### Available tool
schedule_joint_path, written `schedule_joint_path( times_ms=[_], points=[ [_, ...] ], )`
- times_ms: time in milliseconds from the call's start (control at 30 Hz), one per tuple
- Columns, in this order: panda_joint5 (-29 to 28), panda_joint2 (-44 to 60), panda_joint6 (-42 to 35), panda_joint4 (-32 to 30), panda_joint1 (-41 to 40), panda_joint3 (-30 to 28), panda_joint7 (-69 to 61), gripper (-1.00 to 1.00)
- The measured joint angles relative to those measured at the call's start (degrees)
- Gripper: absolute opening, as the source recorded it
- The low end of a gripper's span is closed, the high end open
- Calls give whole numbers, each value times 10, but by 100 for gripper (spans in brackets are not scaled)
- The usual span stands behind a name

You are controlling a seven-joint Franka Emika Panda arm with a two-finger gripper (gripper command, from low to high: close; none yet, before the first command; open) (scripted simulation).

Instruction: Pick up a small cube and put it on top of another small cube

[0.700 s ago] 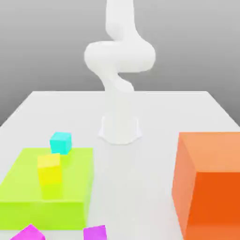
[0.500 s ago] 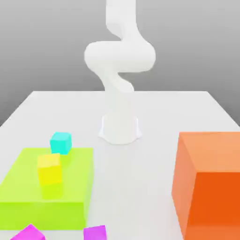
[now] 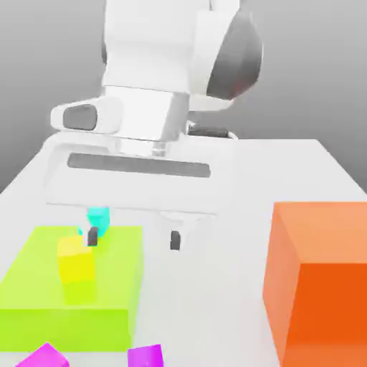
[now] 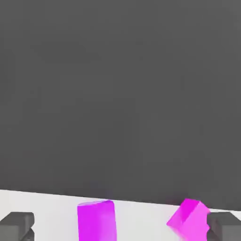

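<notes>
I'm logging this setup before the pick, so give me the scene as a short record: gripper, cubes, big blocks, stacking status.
gripper: open, empty
yellow cube: on the lime-green block
lime-green block: flat, at the exterior view's left
cyan cube: partly behind a gripper finger
magenta cubes: two, apart, at the exterior view's near edge
orange block: the exterior view's right
stacking: no magenta cube on the yellow one

The small plain cube (image 3: 76,259) is bright yellow — the wide flat block (image 3: 72,287) is lime green, the huge block (image 3: 326,287) orange, the small cube with plain faces (image 3: 44,358) bright magenta, the other small cube (image 3: 99,218) cyan.
</notes>
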Motion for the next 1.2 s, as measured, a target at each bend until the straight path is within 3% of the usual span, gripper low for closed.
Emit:
schedule_joint_path(
  times_ms=[367, 400, 633, 800, 1033, 1200],
  points=[
    [48, 222, 104, 10, -29, 20, -79, 0],
    [46, 242, 120, 13, -28, 19, -78, -100],
    [46, 247, 123, 14, -28, 19, -77, -100],
    [48, 158, 54, -6, -31, 17, -68, -100],
    [3, 20, -29, -65, -45, -51, 131, -100],
    [4, -84, -86, -108, -88, -67, 257, -100]
  ],
)
